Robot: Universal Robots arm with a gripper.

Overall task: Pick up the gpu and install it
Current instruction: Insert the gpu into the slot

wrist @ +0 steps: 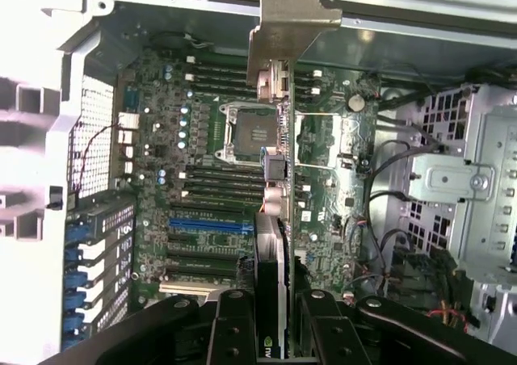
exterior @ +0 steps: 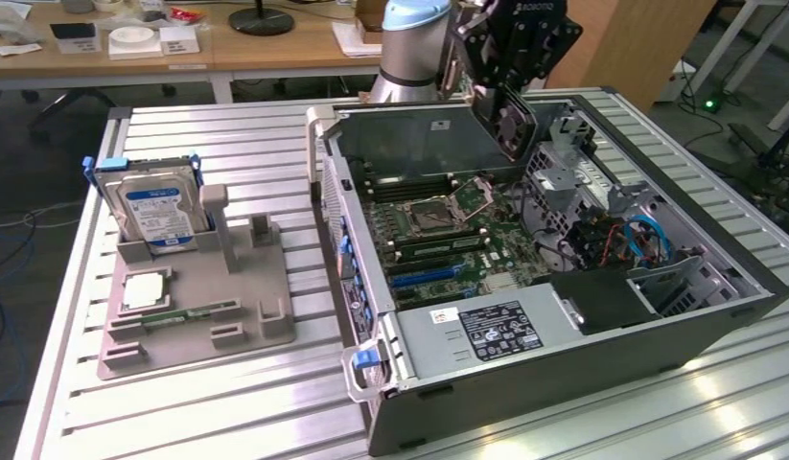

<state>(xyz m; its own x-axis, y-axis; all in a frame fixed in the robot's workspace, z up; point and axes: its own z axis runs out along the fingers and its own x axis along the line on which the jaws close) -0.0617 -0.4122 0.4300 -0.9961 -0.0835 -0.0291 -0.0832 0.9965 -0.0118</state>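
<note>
Slatted metal table (exterior: 215, 402), open computer case (exterior: 561, 383). Gripper (exterior: 503, 84) partly closed, clamping gpu (exterior: 507, 125) upright above motherboard (exterior: 458, 240), at twelve o'clock in exterior view. Best practice, likely: keep card vertical, edge parallel to blue slot (wrist: 206, 225), no tilt.

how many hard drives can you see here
1. The hard drive stands upright in the grey holder on the exterior view's left, outside the computer case. More could be hidden inside the case's bays.
</note>
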